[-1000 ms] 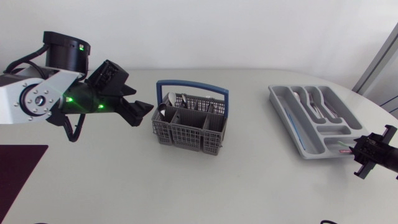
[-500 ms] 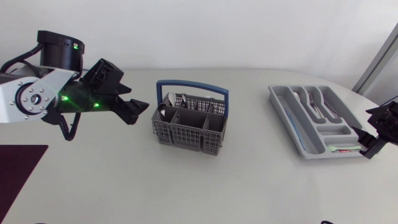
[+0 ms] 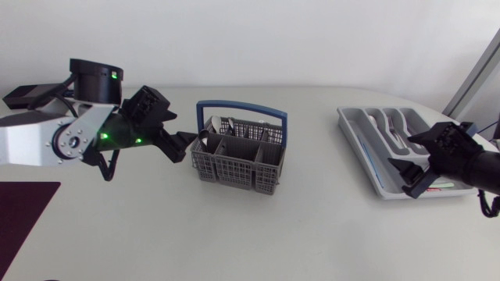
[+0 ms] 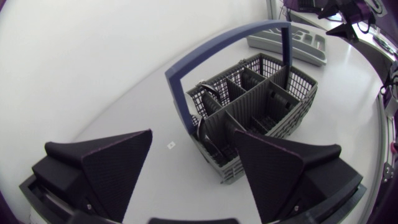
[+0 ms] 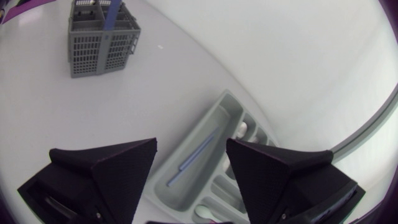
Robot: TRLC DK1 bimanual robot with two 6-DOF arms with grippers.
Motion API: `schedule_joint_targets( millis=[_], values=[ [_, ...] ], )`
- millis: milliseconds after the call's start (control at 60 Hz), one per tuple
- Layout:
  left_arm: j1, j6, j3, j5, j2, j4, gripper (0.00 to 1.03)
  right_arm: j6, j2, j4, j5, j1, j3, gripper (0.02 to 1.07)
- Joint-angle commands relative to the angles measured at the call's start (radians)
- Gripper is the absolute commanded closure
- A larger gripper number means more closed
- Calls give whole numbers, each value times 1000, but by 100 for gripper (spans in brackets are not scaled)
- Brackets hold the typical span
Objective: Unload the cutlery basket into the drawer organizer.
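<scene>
The grey cutlery basket [image 3: 238, 156] with a blue handle stands mid-table, with silver cutlery [image 3: 221, 125] in its far-left cells. My left gripper [image 3: 186, 145] hangs open just off the basket's left end. In the left wrist view the basket [image 4: 249, 118] lies ahead of the open left gripper [image 4: 193, 168], nothing between the fingers. The grey drawer organizer [image 3: 355, 136] sits at the right and holds several pieces of cutlery [image 3: 398, 134]. My right gripper [image 3: 406, 176] is open above the organizer's near end. In the right wrist view the organizer [image 5: 186, 186] lies beneath the empty right gripper [image 5: 189, 180], a blue-handled piece [image 5: 193, 158] in its long slot.
A dark mat [image 3: 19, 215] lies at the table's front left corner. The rounded table edge runs close behind and to the right of the organizer. Bare tabletop separates the basket [image 5: 102, 37] from the organizer.
My right gripper has opened and moved from the table's right edge leftward over the organizer. My left arm has barely moved, its open gripper still just off the basket's left end.
</scene>
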Motion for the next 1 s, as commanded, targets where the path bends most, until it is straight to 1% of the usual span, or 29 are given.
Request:
schedule_joint_targets(
  millis=[0,50,117,150,200,300,350,533,683,800,900,933,983],
  values=[
    [-20,45,-68,-5,37,71,19,106,-49,-24,43,95,-49,26],
    [-23,62,-87,-3,57,114,24,137,-68,-29,69,146,-61,26],
    [-26,78,-114,-3,72,180,36,177,-96,-32,105,216,-77,26],
    [-29,81,-128,-3,79,223,39,197,-107,-35,119,247,-83,26],
    [-29,83,-137,-3,86,253,40,226,-118,-40,135,291,-89,26],
    [-29,83,-126,-5,117,268,40,276,-125,-35,185,383,-98,26],
    [-30,83,-117,-3,132,268,42,295,-125,-30,193,409,-101,26],
    [-43,68,-74,-5,177,271,46,336,-124,-15,230,488,-107,26],
    [-49,46,-41,-5,212,268,47,339,-125,-1,242,506,-124,26],
    [-58,40,-22,-5,226,266,52,336,-125,8,242,506,-133,26],
    [-64,31,-1,-8,243,256,54,335,-130,8,242,506,-138,26],
    [-67,29,9,-14,249,254,56,335,-133,8,242,506,-140,26],
    [-72,26,18,-34,255,251,57,335,-138,8,242,506,-141,26]
  ],
)
